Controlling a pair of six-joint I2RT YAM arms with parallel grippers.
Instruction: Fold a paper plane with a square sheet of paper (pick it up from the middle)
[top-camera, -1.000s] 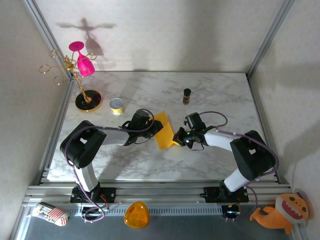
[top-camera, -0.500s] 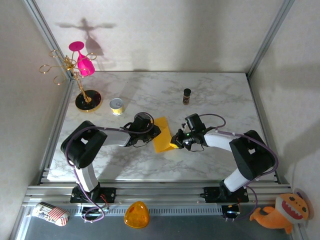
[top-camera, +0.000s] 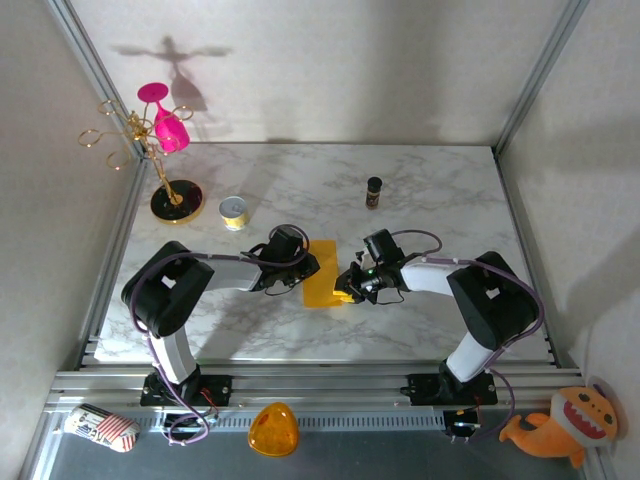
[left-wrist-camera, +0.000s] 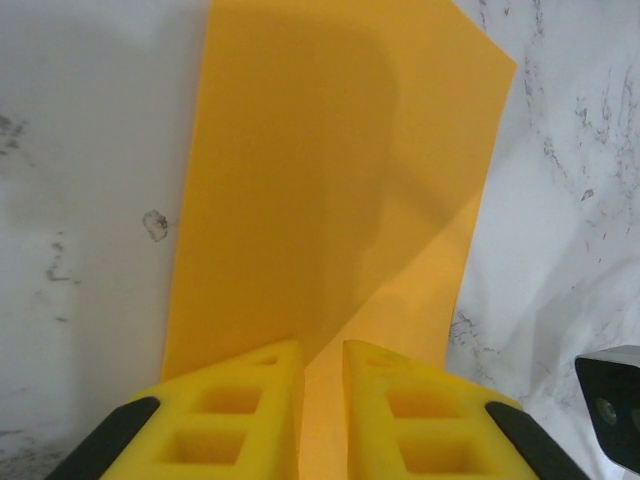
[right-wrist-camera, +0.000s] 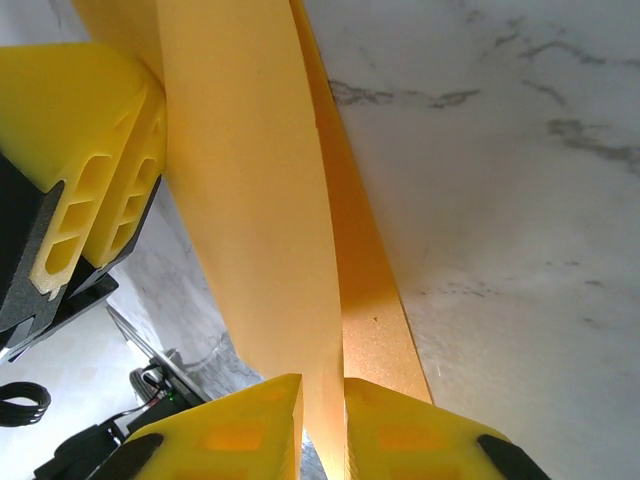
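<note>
The thin orange-yellow square sheet of paper (top-camera: 322, 275), doubled into a narrow strip, lies mid-tabletop (top-camera: 440, 190). The left tool (left-wrist-camera: 322, 350) and right tool (right-wrist-camera: 322, 385) are both at the paper, not yet pinching it, jaws nearly together. Nose and wing folds apparently remain.

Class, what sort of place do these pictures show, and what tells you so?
Probably a robotics test cell: left arm and right arm bolted to an aluminium frame, white walls boxing a marble-patterned table.
</note>
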